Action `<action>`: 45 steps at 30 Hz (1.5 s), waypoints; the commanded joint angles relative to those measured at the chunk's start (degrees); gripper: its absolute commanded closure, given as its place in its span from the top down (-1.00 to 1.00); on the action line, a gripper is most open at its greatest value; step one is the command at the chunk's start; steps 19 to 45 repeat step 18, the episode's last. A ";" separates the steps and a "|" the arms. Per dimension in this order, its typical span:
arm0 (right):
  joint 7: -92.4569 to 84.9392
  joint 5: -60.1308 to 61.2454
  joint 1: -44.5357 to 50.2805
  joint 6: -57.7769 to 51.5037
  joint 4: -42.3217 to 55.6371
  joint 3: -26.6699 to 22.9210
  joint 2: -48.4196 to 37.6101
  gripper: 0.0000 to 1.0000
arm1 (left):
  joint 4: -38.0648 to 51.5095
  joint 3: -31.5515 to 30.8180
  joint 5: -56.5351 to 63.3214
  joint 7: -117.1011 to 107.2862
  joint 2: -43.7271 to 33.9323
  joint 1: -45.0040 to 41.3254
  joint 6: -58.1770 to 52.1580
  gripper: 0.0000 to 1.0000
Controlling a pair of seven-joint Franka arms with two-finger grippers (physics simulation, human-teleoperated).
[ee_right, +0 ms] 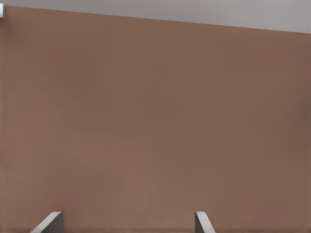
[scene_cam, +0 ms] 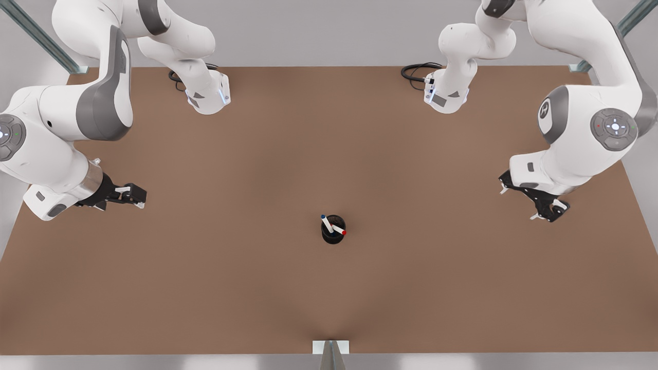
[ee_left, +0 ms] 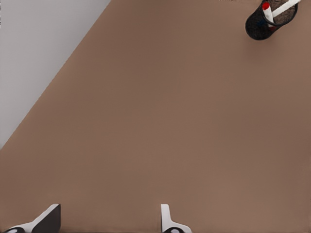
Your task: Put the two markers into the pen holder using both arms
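Observation:
The black pen holder (scene_cam: 332,237) stands upright near the middle of the brown table. Both markers lean inside it and cross: the blue-capped marker (scene_cam: 326,222) tips toward the front view's left, the red-ended marker (scene_cam: 339,229) toward its right. My left gripper (scene_cam: 550,211) hangs open over the table at the front view's right, far from the holder. In its wrist view the left gripper (ee_left: 108,221) is empty, with the pen holder (ee_left: 260,30) and red-ended marker (ee_left: 267,10) far ahead. My right gripper (scene_cam: 141,197) waits open at the front view's left, and in its own wrist view the right gripper (ee_right: 126,222) holds nothing.
Both arm bases (scene_cam: 208,95) (scene_cam: 446,95) stand at the table's far edge with black cables (scene_cam: 417,69) beside them. A metal bracket (scene_cam: 330,347) sits at the middle of the near edge. Bare brown table (scene_cam: 329,154) lies all round the holder.

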 commanded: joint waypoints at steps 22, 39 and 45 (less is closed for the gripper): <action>-1.19 1.00 -0.97 -0.68 0.03 0.00 -0.08 1.00 | 0.69 0.07 -0.55 -44.76 0.17 -1.63 -2.60 1.00; -1.19 1.00 -0.97 -0.68 0.03 0.00 -0.08 1.00 | 0.69 0.07 -0.55 -44.76 0.17 -1.63 -2.60 1.00; -1.19 1.00 -0.97 -0.68 0.03 0.00 -0.08 1.00 | 0.69 0.07 -0.55 -44.76 0.17 -1.63 -2.60 1.00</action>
